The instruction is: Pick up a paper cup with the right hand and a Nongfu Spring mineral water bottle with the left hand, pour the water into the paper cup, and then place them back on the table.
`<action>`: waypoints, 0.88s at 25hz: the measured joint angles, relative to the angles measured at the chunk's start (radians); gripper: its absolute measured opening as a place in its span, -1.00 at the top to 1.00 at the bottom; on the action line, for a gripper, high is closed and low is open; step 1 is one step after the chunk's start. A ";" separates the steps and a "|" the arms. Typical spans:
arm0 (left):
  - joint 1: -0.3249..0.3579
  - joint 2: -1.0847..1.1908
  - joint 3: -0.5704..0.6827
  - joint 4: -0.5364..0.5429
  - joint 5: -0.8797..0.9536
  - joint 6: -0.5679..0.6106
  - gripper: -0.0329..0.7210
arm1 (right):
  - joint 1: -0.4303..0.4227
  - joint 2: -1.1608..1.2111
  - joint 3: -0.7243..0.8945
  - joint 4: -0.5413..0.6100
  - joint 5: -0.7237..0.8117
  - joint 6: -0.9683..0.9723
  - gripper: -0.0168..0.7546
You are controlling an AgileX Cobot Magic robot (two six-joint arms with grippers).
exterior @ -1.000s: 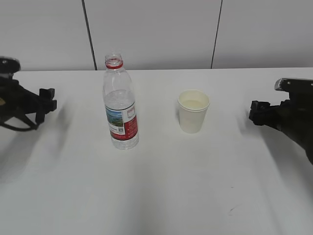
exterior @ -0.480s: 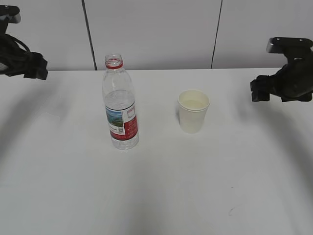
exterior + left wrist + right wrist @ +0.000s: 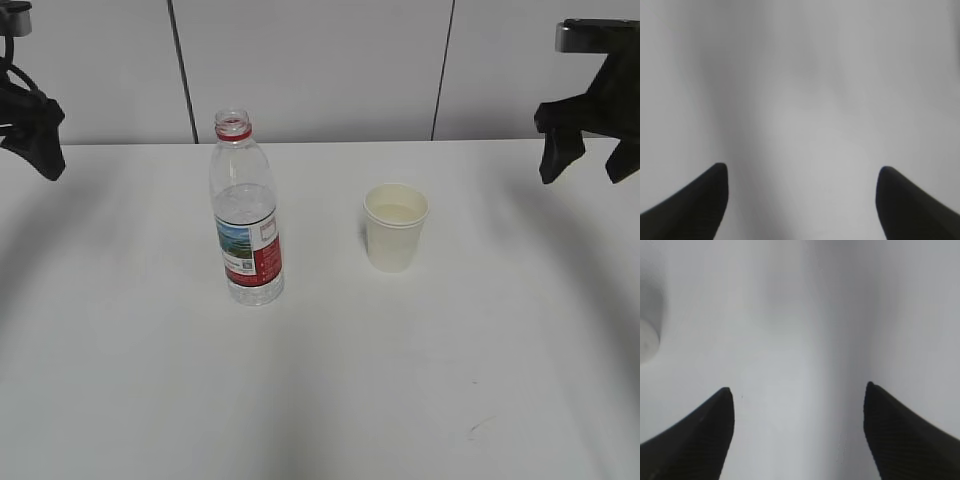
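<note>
- The Nongfu Spring mineral water bottle (image 3: 246,220) stands upright on the table (image 3: 320,400), left of the middle. It has no cap on, its red neck ring shows, and the red-and-white label with the green landscape faces the room.
- The water (image 3: 243,205) reaches roughly to the bottle's shoulder, just above the label.
- The paper cup (image 3: 395,227) stands upright to the bottle's right, well apart from it. Its inside looks pale and creamy, and I cannot tell from here whether any liquid is in it.
- The left hand (image 3: 38,135) hangs at the far left edge of the exterior view, above the back of the table and well away from the bottle. In its own wrist view the left hand (image 3: 800,172) has its two dark fingertips (image 3: 705,192) spread wide, with nothing but blurred white tabletop between them — it holds nothing.
- The right hand (image 3: 588,150) hangs at the far right, raised over the table's back edge and well clear of the cup. In the right wrist view the right hand (image 3: 797,392) is likewise spread, fingertips (image 3: 890,420) far apart over bare table, empty.
- At the left edge of the right wrist view a soft pale rounded shape shows — too blurred to name.
- A small dark scuff mark (image 3: 478,427) sits on the tabletop near the front right.
</note>
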 joint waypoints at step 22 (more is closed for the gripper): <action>-0.002 -0.226 0.169 0.036 0.138 -0.076 -0.52 | -0.001 -0.186 0.151 0.132 0.174 -0.118 -0.58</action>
